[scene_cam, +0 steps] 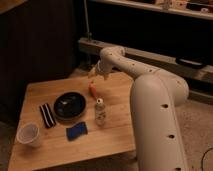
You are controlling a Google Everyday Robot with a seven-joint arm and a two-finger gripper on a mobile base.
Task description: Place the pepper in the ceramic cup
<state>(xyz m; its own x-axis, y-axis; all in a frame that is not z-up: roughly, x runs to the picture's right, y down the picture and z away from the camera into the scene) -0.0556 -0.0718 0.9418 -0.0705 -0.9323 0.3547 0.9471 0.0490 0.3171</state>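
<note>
In the camera view, the claw (94, 75) is picked out at the far side of the wooden surface (120, 135), hanging just above the pepper (92, 90). Whether it is spread or closed cannot be told from here. The pepper is seen lying on the surface just behind the black bowl (70, 106) and beyond the small clear bottle (100, 111). It is well apart from the ceramic cup (29, 135), which stands upright at the near left corner. The pepper is judged light, slender and smooth-skinned, firm enough to be pinched yet easily bruised or set rolling. It is best taken across its middle with modest pressure. The cup is judged light and easily tipped, so a release from just above its rim is called for. One pepper is counted, one cup, one bowl, one bottle, one blue pad (76, 131) and one dark striped bar (47, 115).
</note>
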